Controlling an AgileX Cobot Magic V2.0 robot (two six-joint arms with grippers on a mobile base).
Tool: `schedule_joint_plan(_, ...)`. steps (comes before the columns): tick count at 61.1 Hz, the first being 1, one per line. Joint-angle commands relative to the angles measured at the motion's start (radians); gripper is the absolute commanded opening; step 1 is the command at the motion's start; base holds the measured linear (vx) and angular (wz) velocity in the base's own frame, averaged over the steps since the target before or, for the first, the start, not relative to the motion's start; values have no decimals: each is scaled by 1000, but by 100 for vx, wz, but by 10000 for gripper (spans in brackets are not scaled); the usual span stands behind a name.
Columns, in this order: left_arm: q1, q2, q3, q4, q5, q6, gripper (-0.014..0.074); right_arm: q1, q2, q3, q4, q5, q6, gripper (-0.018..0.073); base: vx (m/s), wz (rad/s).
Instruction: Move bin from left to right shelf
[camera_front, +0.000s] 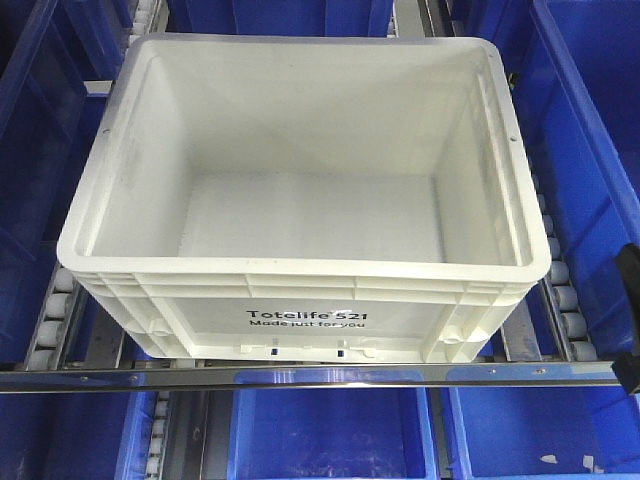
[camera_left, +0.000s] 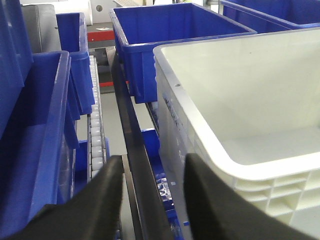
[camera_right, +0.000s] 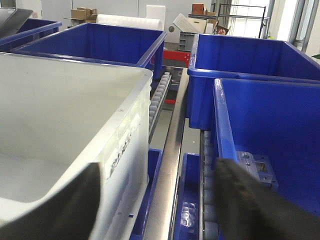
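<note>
Viewing white bin (camera_front: 300, 190) on rollers, empty | left fingers (camera_left: 105, 195) spread beside it | right fingers (camera_right: 75, 205) spread, beside my bin's wall

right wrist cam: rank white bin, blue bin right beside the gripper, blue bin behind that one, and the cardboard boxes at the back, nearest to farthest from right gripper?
From the right gripper:
1. white bin, at the left finger; blue bin beside the gripper, at the right finger. Too close to call.
2. blue bin behind it, right, further up the lane.
3. cardboard boxes, far back left.
</note>
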Motion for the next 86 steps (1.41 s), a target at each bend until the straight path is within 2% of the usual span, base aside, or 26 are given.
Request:
schedule_joint_plan(1,-5,18,-23,-3,-81,-1,112,-2,15,-27,2,-69,-3,197,0,0)
schedule_joint_plan(2,-5,18,-23,-3,-81,-1,64,-2,15,-27,2,-69,-3,125,0,0)
schedule_joint_plan(5,-5,18,-23,-3,-81,-1,-11,-2,15,-27,2,-68,-3,-15,0,0)
schedule_joint_plan(13,-5,18,-23,-3,-77,-1,-9,-2,15,-27,37,-56,-2,-10,0,0)
schedule_joint_plan(59,-5,17,-23,0,-79,-1,-9,-2,15,-27,37,-53,-2,-8,0,0)
schedule_joint_plan(65,-5,-20,-23,-26,-42,-22,-9,-2,15,-27,37,-53,-2,-8,0,0)
schedule_joint_plan(78,-5,-162,117,-30,-39,-9,-9,-2,15,-27,37,-53,-2,-8,0,0)
schedule_joint_plan(86,-5,-266,234,-30,-115,-10,-9,-2,15,-27,37,-53,-2,-8,0,0)
